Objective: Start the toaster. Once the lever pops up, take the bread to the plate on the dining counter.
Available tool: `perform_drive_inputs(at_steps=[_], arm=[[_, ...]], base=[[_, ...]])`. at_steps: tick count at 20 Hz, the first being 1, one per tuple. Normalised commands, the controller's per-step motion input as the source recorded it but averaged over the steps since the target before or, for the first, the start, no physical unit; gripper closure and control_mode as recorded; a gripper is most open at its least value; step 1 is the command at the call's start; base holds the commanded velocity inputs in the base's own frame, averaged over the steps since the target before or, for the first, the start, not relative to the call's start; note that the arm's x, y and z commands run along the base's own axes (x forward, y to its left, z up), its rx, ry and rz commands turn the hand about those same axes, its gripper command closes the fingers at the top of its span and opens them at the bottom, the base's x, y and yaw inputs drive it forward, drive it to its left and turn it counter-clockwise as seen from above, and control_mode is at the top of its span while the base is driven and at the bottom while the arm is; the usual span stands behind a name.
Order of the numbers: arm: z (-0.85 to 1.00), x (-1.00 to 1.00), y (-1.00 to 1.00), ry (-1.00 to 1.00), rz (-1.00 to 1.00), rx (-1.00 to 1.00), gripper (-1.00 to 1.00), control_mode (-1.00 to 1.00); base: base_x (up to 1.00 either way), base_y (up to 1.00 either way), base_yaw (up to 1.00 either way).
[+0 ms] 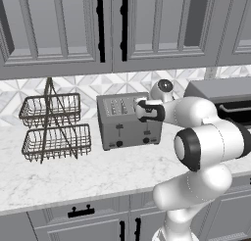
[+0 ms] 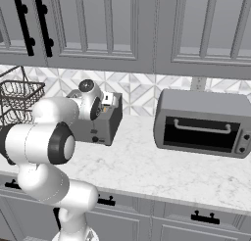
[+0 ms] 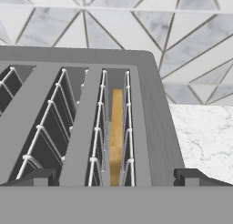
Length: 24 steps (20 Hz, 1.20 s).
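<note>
Gripper point(image 3: 113, 176) hovers wide open, empty, over toaster point(image 1: 128, 121) slot holding bread point(image 3: 116, 136); judged waiting step, next hold still until slice pops up.

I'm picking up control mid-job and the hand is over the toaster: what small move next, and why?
Probably stay still and wait for the lever to pop up: the hand view shows the bread on edge in the rightmost slot of the toaster, roughly centred between the gripper tips, which look spread wide, above the slot.

grey brushed-metal four-slot toaster point(image 1: 128, 121) on the white marble kitchen counter

a thin golden-tan bread slice point(image 3: 116, 136) stands on edge inside its rightmost slot, between the wire guides; two dark levers and knobs face front.
</note>
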Motion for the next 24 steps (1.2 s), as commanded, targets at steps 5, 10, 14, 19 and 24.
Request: perform_drive_inputs(at_steps=[5,10,14,19,24], arm=[[0.0,0.0,0.0,0.0,0.0,0.0,-1.0,-1.0],[0.0,0.0,0.0,0.0,0.0,0.0,-1.0,-1.0],[0.0,0.0,0.0,0.0,0.0,0.0,-1.0,-1.0],[0.0,0.0,0.0,0.0,0.0,0.0,-1.0,-1.0],[0.0,0.0,0.0,0.0,0.0,0.0,-1.0,-1.0]], base=[[0.0,0.0,0.0],[0.0,0.0,0.0],[0.0,0.0,0.0],[0.0,0.0,0.0],[0.0,0.0,0.0]])
